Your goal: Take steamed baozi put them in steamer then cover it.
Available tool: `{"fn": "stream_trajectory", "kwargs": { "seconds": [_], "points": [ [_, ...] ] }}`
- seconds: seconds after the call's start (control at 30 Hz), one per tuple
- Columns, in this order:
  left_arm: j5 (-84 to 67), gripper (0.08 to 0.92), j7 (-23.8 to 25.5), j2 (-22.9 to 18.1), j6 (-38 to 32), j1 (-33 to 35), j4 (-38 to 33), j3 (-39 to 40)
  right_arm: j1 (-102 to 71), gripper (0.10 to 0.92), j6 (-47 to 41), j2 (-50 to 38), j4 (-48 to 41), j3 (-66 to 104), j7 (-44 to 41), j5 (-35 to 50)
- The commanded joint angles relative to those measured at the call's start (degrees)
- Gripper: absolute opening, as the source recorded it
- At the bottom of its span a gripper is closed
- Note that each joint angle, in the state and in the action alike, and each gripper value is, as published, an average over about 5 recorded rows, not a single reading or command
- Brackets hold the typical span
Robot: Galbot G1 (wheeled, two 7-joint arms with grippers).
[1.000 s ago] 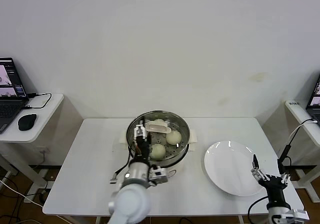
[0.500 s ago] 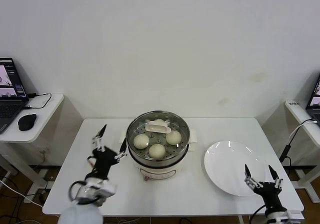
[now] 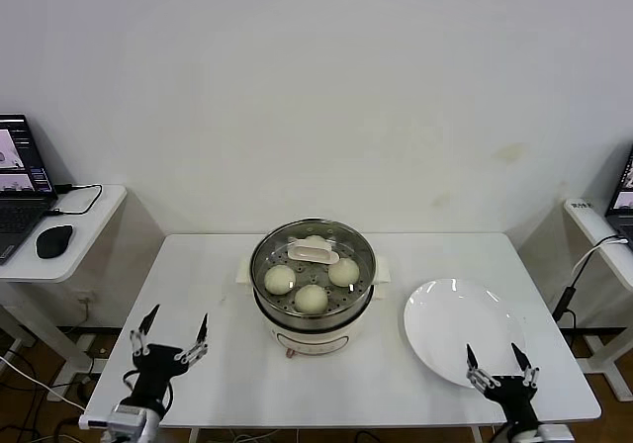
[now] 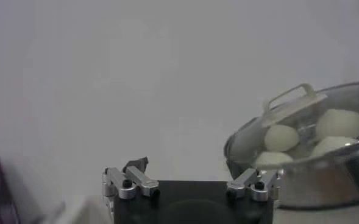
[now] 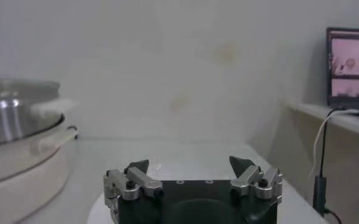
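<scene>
Left claw (image 3: pixel 168 341) spread wide at near left desk (image 3: pixel 198 285) edge, glass cover (image 3: pixel 313 255) seated on centre steamer (image 3: pixel 315 316) over four baozi (image 3: pixel 312 299), right claw (image 3: pixel 497 367) agape by plate (image 3: pixel 455 329); little risk beyond cover sliding if nudged.

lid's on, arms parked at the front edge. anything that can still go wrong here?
Little, by the look of it.
1. The lid looks seated on the steamer over the four buns, but the head view cannot confirm that it sits flush all round; a tilt could let it slip.
2. The right tool, open, hovers by the near rim of the plate; moving forward could nudge it.
3. The left tool, open, is well clear of the steamer.
</scene>
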Motion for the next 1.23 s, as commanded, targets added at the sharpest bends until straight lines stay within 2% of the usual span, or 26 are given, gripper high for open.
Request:
{"fn": "stream_trajectory", "kwargs": {
  "seconds": [0.03,0.3,0.5,1.23],
  "points": [
    [-2.39,0.823,-0.54,-0.08,-0.02,5.81,2.81,-1.51,-0.16,0.823,-2.82,0.25,-0.96,-2.71,2.48,-1.34],
    [-0.33,0.823,-0.57,-0.23,0.1,8.18,-0.68,1.4,-0.47,0.823,-2.66,1.76,-0.21,-4.59,2.68,-1.23],
    [0.37,0.823,-0.93,-0.66,0.36,9.32,-1.25,2.42,-0.81,0.822,-1.62,2.47,0.35,-4.56,0.57,-4.84],
    [3.06,0.823,-0.52,-3.46,2.35,10.49,-3.59,3.86,-1.05,0.822,-4.17,3.27,2.53,-7.13,-0.23,-5.43]
  ]
}}
